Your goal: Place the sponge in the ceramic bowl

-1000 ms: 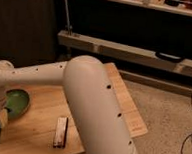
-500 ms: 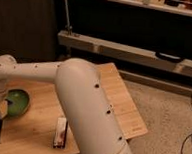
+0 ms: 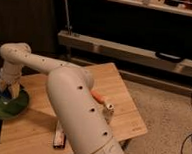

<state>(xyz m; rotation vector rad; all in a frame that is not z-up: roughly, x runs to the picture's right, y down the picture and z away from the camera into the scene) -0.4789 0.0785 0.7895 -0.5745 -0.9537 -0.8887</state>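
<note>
The green ceramic bowl [image 3: 21,108] sits at the left edge of the wooden table [image 3: 124,111]. My gripper [image 3: 9,90] hangs straight above the bowl's inside, pointing down, at the end of the white arm that reaches in from the lower middle. A small blue patch, the sponge [image 3: 7,98], shows right under the gripper, low over the bowl's inside. Whether it is still held or lying in the bowl I cannot tell.
On the table lie an orange stick [image 3: 99,96], a small white cup [image 3: 108,110] and a long dark-and-white bar [image 3: 59,137], partly behind my arm. A low metal shelf [image 3: 132,48] runs behind the table. Cables [image 3: 188,141] lie on the floor at right.
The gripper has carried the blue sponge from beside the bowl's left side to above its inside. The orange stick and white cup have come into sight.
</note>
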